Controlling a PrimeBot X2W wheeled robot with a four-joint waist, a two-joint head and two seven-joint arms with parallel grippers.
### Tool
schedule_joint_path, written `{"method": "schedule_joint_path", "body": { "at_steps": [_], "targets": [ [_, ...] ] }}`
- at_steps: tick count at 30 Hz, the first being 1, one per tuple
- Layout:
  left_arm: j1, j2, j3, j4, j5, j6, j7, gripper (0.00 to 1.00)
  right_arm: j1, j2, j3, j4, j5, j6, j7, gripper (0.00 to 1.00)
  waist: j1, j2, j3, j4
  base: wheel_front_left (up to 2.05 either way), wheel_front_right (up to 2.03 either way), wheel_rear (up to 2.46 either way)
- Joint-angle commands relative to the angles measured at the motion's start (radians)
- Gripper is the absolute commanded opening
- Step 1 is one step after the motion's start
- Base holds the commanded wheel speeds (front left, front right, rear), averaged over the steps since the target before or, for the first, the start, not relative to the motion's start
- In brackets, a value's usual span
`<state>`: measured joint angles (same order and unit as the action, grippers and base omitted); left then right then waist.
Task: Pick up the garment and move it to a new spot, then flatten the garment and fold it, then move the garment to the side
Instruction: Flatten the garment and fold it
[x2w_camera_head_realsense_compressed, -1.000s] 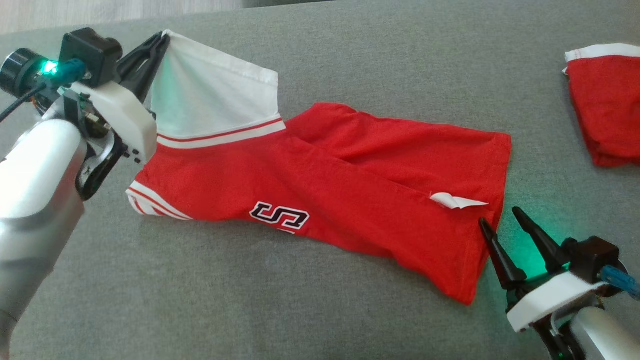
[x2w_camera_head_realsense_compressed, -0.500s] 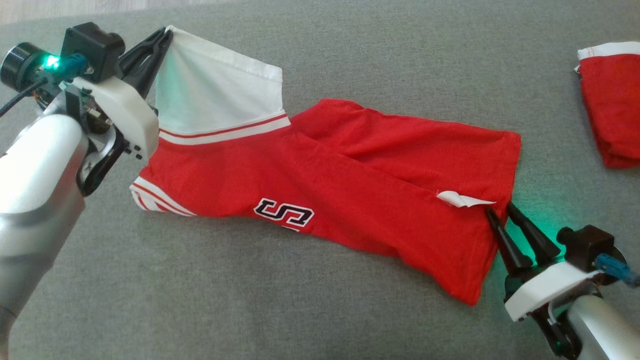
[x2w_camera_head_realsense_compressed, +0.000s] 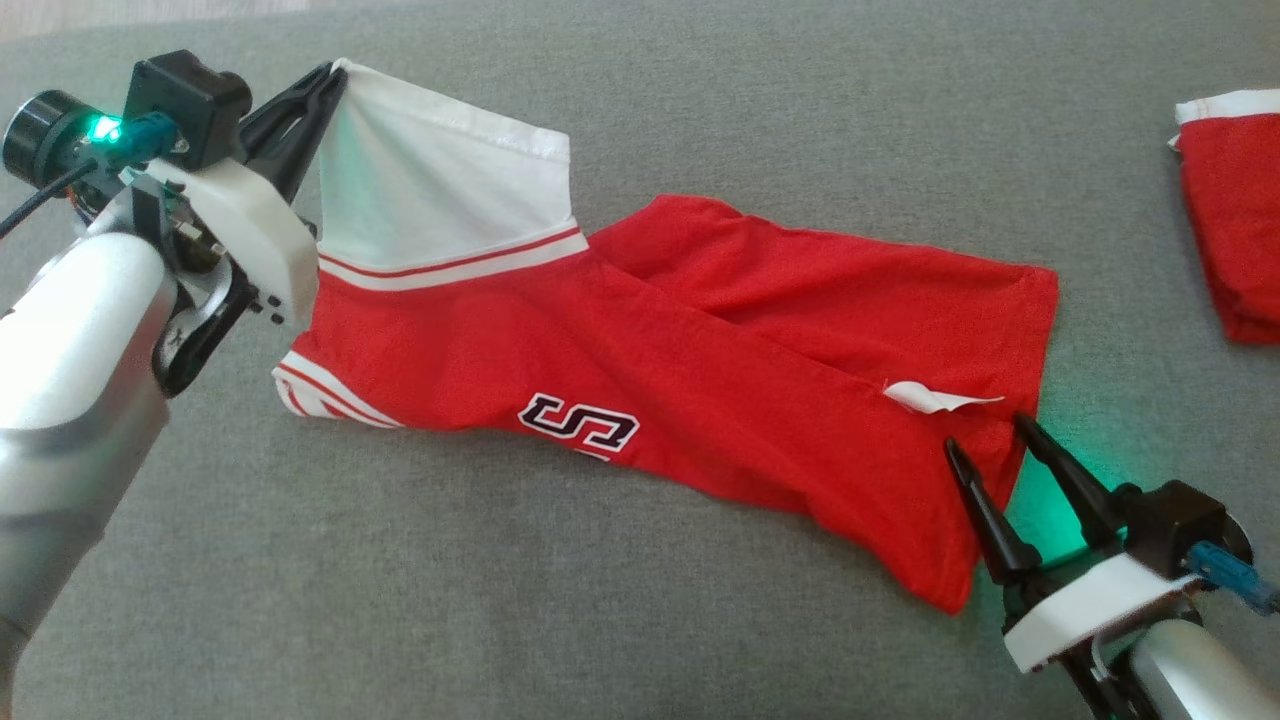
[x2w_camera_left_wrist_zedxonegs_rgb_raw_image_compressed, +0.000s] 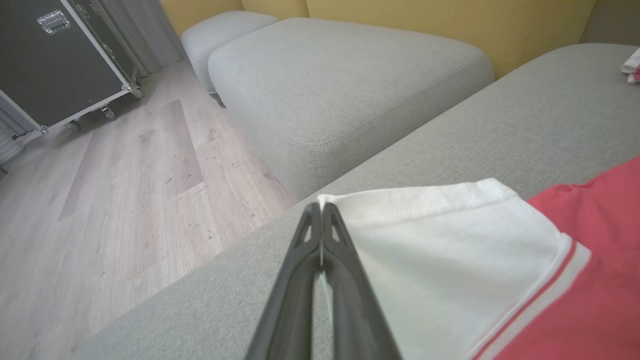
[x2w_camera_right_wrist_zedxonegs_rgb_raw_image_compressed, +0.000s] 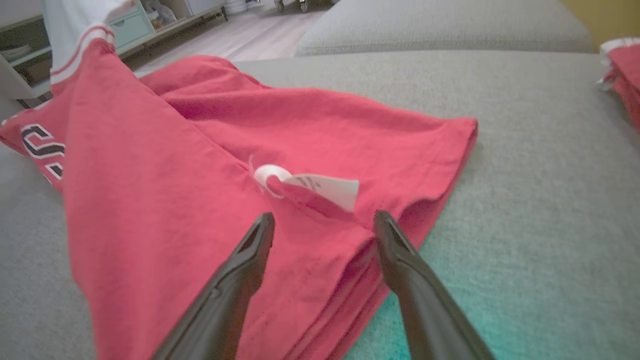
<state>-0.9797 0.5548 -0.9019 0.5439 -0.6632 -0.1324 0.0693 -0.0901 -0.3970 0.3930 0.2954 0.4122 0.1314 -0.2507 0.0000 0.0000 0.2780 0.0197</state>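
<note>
The garment is a red shirt lying on the grey cushion, doubled over lengthwise. Its lower layers are hidden under the top one. The dark lettering sits at the near edge and is partly tucked out of sight, so it cannot be read in full. A white label sticks out near the hem.

In the head view the long axis runs from upper left to lower right: the white sleeve points toward the left arm and the hem toward the right arm. The sleeve end is raised off the cushion, while the rest lies flat.

The left gripper is clenched on the sleeve's corner. In its wrist view the fingers meet, with white cloth pinched between them. The right gripper is spread apart at the hem corner, one finger over the red cloth and the other at its edge. Whether they touch it cannot be told.

A second red piece lies well apart at the right, cut off by the frame.
</note>
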Motion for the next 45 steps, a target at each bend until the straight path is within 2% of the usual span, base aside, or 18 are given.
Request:
{"method": "schedule_joint_path", "body": {
  "at_steps": [1,10,11,12,13,14,15,16,20,23,27,31,35,36,40,45],
  "targets": [
    [-0.066,0.045,0.042,-0.021,-0.008,0.002,0.002,0.0,-0.004,-0.031,0.018,-0.006,0.013,-0.001,-0.011,1.0,0.0,0.0,0.003,0.003,0.0,0.0,0.0],
    [-0.068,0.052,0.037,-0.025,-0.012,0.005,0.004,0.0,-0.06,-0.033,0.042,0.083,0.054,-0.001,-0.011,0.99,0.0,0.0,0.01,0.006,0.0,0.0,0.0],
    [-0.067,0.053,0.037,-0.025,-0.012,0.005,0.005,0.0,-0.063,-0.033,0.045,0.087,0.058,-0.001,-0.011,0.9,0.0,0.0,0.009,0.006,0.0,0.0,0.0],
    [-0.066,0.053,0.036,-0.025,-0.014,0.005,0.004,0.0,-0.065,-0.032,0.047,0.088,0.061,-0.001,-0.011,0.74,0.0,0.0,0.008,0.006,0.0,0.0,0.0],
    [-0.065,0.054,0.036,-0.024,-0.015,0.005,0.004,0.0,-0.066,-0.031,0.05,0.088,0.066,-0.001,-0.011,0.48,0.0,0.0,0.007,0.005,0.0,0.0,0.0],
    [-0.063,0.055,0.035,-0.023,-0.017,0.005,0.003,0.0,-0.067,-0.03,0.054,0.086,0.07,-0.001,-0.011,0.29,0.0,0.0,0.005,0.005,0.0,0.0,0.0],
    [-0.061,0.055,0.035,-0.023,-0.018,0.005,0.003,0.0,-0.067,-0.03,0.058,0.085,0.074,-0.001,-0.011,0.05,0.0,0.0,0.004,0.005,0.0,0.0,0.0],
    [-0.06,0.056,0.035,-0.022,-0.02,0.005,0.002,0.0,-0.067,-0.03,0.061,0.084,0.078,-0.001,-0.011,0.0,0.0,0.0,0.004,0.005,0.0,0.0,0.0],
    [-0.055,0.056,0.034,-0.017,-0.021,0.013,-0.003,0.0,-0.07,-0.036,0.07,0.078,0.086,-0.001,-0.011,0.0,0.0,0.0,-0.003,0.004,0.0,0.0,0.0],
    [-0.044,0.056,0.033,-0.012,-0.018,0.02,-0.024,0.0,-0.068,-0.045,0.039,0.043,0.061,-0.001,-0.011,0.0,0.0,0.0,-0.025,0.002,0.0,0.0,0.0],
    [-0.027,0.066,0.036,-0.016,-0.013,0.026,-0.067,0.0,-0.056,-0.06,-0.051,-0.045,0.012,-0.001,-0.011,0.0,0.0,0.0,-0.073,-0.008,0.0,0.0,0.0],
    [-0.014,0.085,0.044,-0.042,-0.003,0.035,-0.125,0.0,-0.056,-0.104,-0.142,-0.145,-0.036,-0.001,-0.011,0.0,0.0,0.0,-0.141,-0.021,0.0,0.0,0.0],
    [0.01,0.106,0.069,-0.078,-0.009,0.075,-0.164,0.0,-0.08,-0.169,-0.19,-0.219,-0.055,-0.001,-0.01,0.0,0.0,0.0,-0.221,-0.034,0.0,0.0,0.0],
    [0.01,0.106,0.069,-0.078,-0.009,0.075,-0.164,0.0,-0.08,-0.169,-0.19,-0.219,-0.055,-0.001,-0.01,0.0,0.0,0.0,-0.221,-0.034,0.0,0.0,0.0],
    [0.016,0.131,0.107,-0.149,-0.011,0.129,-0.206,0.0,-0.129,-0.232,-0.225,-0.297,-0.048,-0.001,0.036,0.0,0.0,0.0,-0.292,-0.041,0.0,0.0,0.0],
    [-0.046,0.161,0.179,-0.275,-0.003,0.199,-0.25,0.0,-0.246,-0.315,-0.258,-0.383,-0.031,-0.001,0.108,0.0,0.0,0.0,-0.319,-0.039,0.0,0.0,0.0]
  ]
}}
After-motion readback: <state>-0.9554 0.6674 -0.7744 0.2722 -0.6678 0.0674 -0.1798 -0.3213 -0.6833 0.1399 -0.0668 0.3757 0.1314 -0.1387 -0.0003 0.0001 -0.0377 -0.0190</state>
